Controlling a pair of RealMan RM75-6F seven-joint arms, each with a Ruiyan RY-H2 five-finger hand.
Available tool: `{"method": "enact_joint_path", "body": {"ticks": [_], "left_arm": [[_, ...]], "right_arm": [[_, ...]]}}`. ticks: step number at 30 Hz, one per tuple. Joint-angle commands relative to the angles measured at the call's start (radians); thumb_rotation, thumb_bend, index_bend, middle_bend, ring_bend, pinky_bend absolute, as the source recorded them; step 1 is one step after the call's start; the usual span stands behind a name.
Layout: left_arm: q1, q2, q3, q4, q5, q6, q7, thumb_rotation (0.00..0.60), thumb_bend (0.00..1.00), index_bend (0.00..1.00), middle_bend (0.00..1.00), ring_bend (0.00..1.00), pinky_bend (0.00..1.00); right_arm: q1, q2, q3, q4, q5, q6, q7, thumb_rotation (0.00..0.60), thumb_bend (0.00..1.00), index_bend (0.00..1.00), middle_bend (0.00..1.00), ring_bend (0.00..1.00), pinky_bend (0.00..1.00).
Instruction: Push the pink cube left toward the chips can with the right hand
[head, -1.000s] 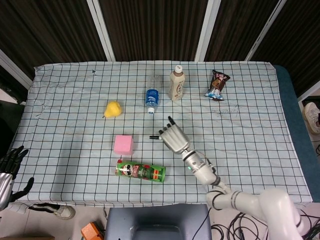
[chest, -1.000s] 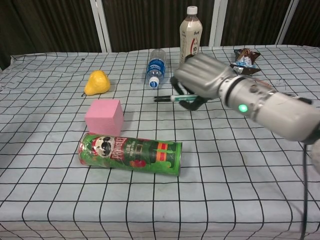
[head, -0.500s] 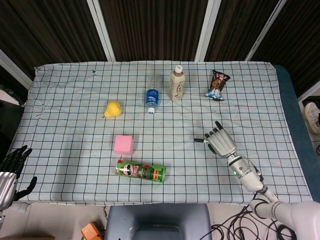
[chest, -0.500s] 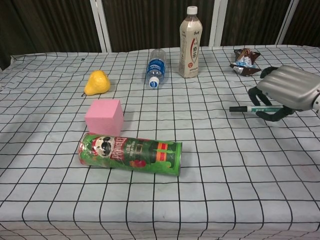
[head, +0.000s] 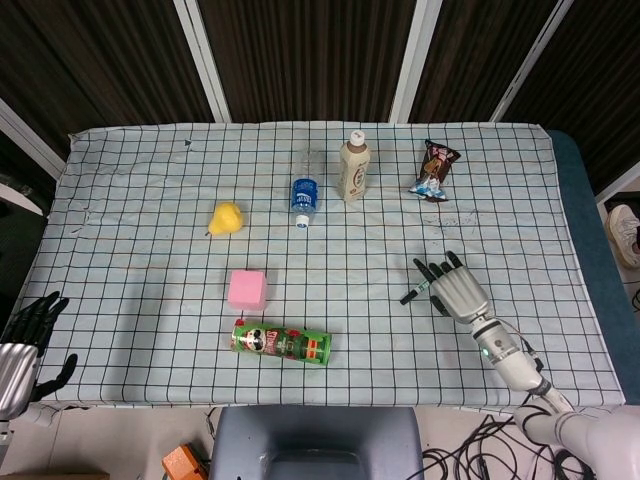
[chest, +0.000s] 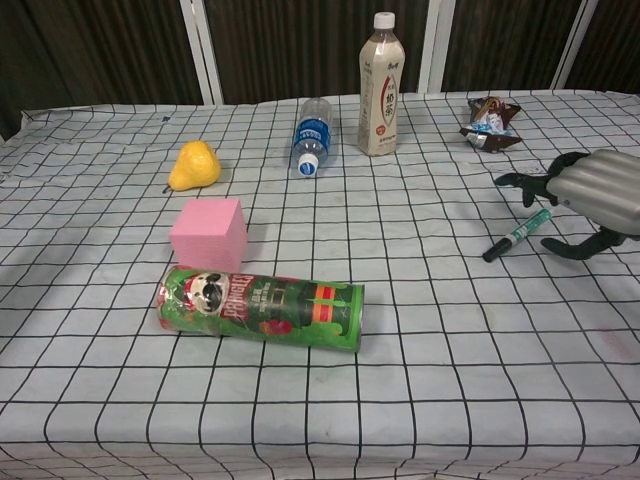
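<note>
The pink cube (head: 247, 288) is seen near the front middle of the counter (head: 140, 190), which is covered by a white cloth with a black grid. It is set just behind the chips can (head: 281, 343), at the can's left end; from the chest view the two appear touching or nearly so. The can is laid on its side, green with red bands, and a mustached face is printed at its left end; the lettering cannot be read.

The right hand (head: 456, 291) is held low over the right part of the counter, well apart from the cube, with its fingers spread. A green-barrelled marker (chest: 517, 235) is seen under its fingertips; it is not held but lies loose on the cloth. The left hand (head: 22, 340) is seen off the front left edge of the counter, fingers apart and holding nothing.

Farther back, a yellow pear (head: 226, 218) is placed left of centre, a clear water bottle (head: 305, 196) with a blue label is laid on its side, a beige drink bottle (head: 353, 167) is stood upright, and a dark snack packet (head: 435, 169) is set at the right. Their print is too small to read.
</note>
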Motion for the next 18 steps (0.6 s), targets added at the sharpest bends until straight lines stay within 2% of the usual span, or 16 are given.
{"method": "enact_joint_path", "body": {"ticks": [1, 3, 6, 7, 9, 11, 18], "left_arm": [[0.004, 0.000, 0.001, 0.003, 0.003, 0.007, -0.002, 0.600, 0.40, 0.00, 0.00, 0.00, 0.12], [0.006, 0.000, 0.001, 0.003, 0.003, 0.011, 0.000, 0.600, 0.40, 0.00, 0.00, 0.00, 0.12], [0.010, -0.003, 0.001, 0.002, 0.007, 0.019, 0.015, 0.600, 0.40, 0.00, 0.00, 0.00, 0.12], [0.011, -0.004, 0.002, 0.000, 0.009, 0.021, 0.020, 0.600, 0.40, 0.00, 0.00, 0.00, 0.12], [0.012, -0.007, 0.004, -0.001, 0.016, 0.024, 0.032, 0.600, 0.40, 0.00, 0.00, 0.00, 0.12], [0.012, -0.010, 0.007, -0.004, 0.021, 0.023, 0.043, 0.600, 0.40, 0.00, 0.00, 0.00, 0.12], [0.013, -0.015, 0.008, -0.011, 0.032, 0.030, 0.063, 0.600, 0.40, 0.00, 0.00, 0.00, 0.12]], "right_arm": [[-0.089, 0.140, -0.006, -0.214, -0.007, 0.131, 0.025, 0.600, 0.49, 0.13, 0.33, 0.34, 0.26], [-0.156, 0.229, -0.019, -0.373, 0.009, 0.202, -0.004, 0.600, 0.47, 0.08, 0.23, 0.23, 0.19], [-0.313, 0.401, -0.082, -0.702, 0.053, 0.343, -0.151, 0.600, 0.47, 0.01, 0.04, 0.04, 0.04], [-0.355, 0.423, -0.099, -0.750, 0.040, 0.401, -0.180, 0.600, 0.47, 0.00, 0.01, 0.01, 0.01], [-0.437, 0.423, -0.119, -0.764, -0.019, 0.534, -0.176, 0.600, 0.46, 0.00, 0.00, 0.00, 0.00], [-0.478, 0.400, -0.117, -0.734, -0.041, 0.592, -0.145, 0.600, 0.46, 0.00, 0.00, 0.00, 0.00], [-0.486, 0.422, -0.097, -0.733, -0.025, 0.523, -0.130, 0.600, 0.46, 0.00, 0.00, 0.00, 0.00]]}}
